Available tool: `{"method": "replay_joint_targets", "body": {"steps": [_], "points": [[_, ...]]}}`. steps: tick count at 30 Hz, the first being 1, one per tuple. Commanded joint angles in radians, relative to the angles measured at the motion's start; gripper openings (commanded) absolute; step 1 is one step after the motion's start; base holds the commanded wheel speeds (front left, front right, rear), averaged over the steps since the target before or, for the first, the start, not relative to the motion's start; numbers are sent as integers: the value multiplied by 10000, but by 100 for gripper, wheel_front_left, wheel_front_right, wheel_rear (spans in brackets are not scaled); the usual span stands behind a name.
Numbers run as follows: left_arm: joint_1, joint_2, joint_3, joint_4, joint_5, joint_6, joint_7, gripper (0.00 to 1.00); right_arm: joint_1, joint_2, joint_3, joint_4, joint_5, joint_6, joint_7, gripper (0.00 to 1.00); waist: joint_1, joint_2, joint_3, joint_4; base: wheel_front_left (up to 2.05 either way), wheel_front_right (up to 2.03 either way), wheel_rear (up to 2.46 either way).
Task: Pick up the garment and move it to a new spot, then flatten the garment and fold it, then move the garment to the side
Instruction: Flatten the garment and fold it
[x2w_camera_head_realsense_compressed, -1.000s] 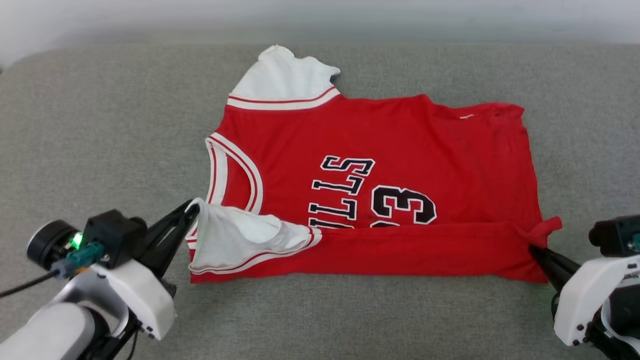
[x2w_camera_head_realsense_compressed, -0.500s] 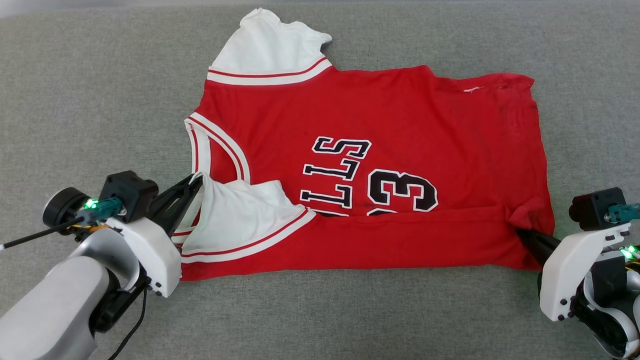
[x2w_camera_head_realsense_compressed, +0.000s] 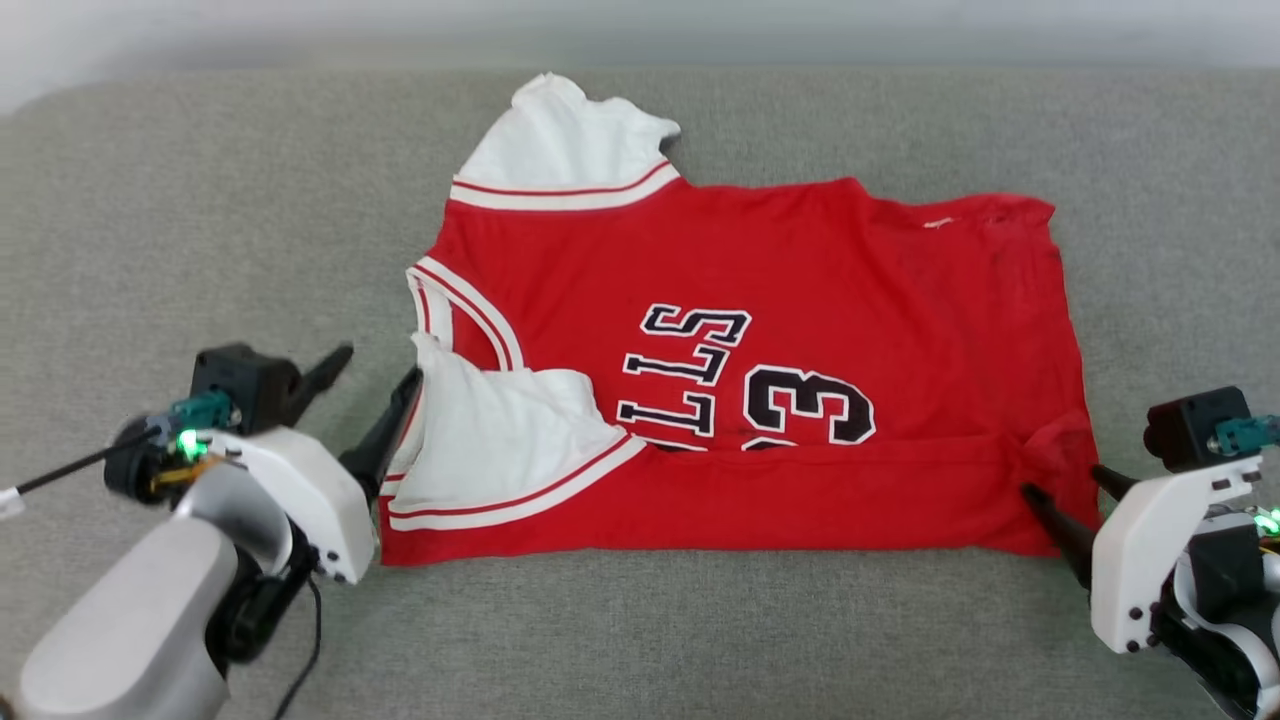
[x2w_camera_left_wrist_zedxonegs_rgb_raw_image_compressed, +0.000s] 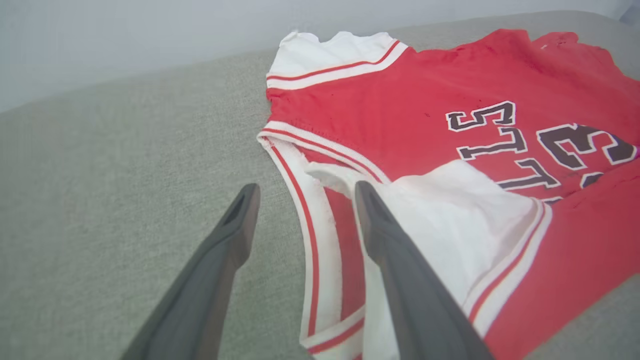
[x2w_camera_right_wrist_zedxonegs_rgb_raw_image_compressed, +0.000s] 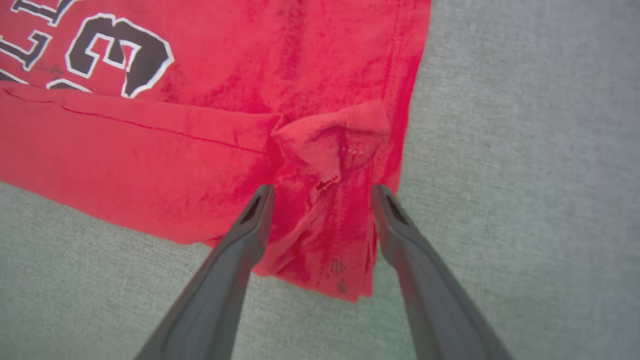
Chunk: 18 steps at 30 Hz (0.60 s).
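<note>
The garment (x2w_camera_head_realsense_compressed: 780, 300) lies spread on the middle of the grey upholstered surface (x2w_camera_head_realsense_compressed: 200, 220), closer to its far edge. The collar points to the robot's left and the hem to its right. The near long side is folded over onto the lettering.

Left hand (x2w_camera_head_realsense_compressed: 376, 365): fingers apart, at the collar end. One finger is over bare upholstery. The other is against the edge of the folded white sleeve (x2w_camera_head_realsense_compressed: 500, 440), and nothing is gripped.

Right hand (x2w_camera_head_realsense_compressed: 1065, 482): fingers apart, at the near hem corner (x2w_camera_right_wrist_zedxonegs_rgb_raw_image_compressed: 330, 145). They straddle the bunched red cloth without clamping it.
</note>
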Motion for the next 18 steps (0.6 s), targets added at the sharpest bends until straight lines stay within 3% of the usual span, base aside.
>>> {"method": "replay_joint_targets", "body": {"steps": [1,4,18], "points": [[294,-57,71,-31,-258,103,121,100,143,-49,-73,-63,-61,-7,71,100,-1,0,-287,84,0,0,0],[677,-54,358,-500,-751,412,235,100,300,0,-414,-286,-390,-7,280,100,-1,0,-591,155,0,0,0],[2897,1044,405,-3882,-1544,2596,2057,100,1413,1816,-2271,-2381,-1355,-7,2283,100,-1,0,-661,312,0,0,0]]}}
